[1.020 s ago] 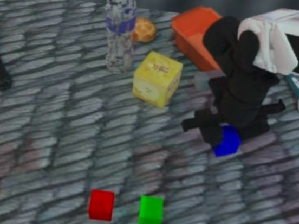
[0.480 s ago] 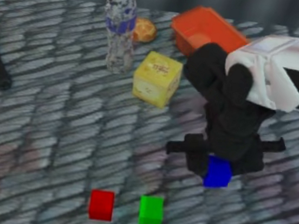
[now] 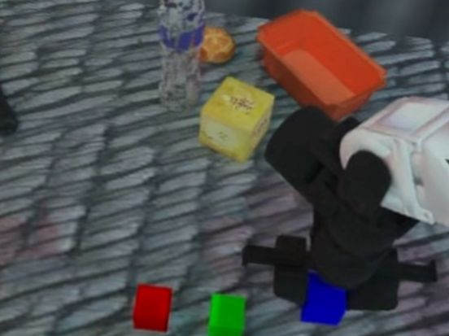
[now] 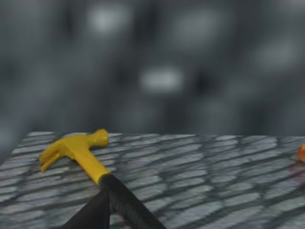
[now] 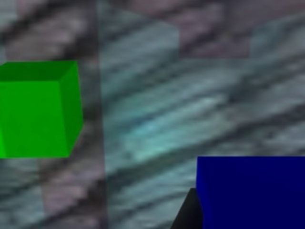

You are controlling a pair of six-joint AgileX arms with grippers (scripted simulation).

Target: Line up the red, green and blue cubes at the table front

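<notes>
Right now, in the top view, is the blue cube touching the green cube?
No. Bare table separates the blue cube from the green cube.

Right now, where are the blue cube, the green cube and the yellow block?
blue cube [image 3: 323, 302]: top view, on its visible face below the right gripper.
green cube [image 3: 227, 317]: top view, on its top face.
yellow block [image 3: 235, 118]: top view, middle of the block.
</notes>
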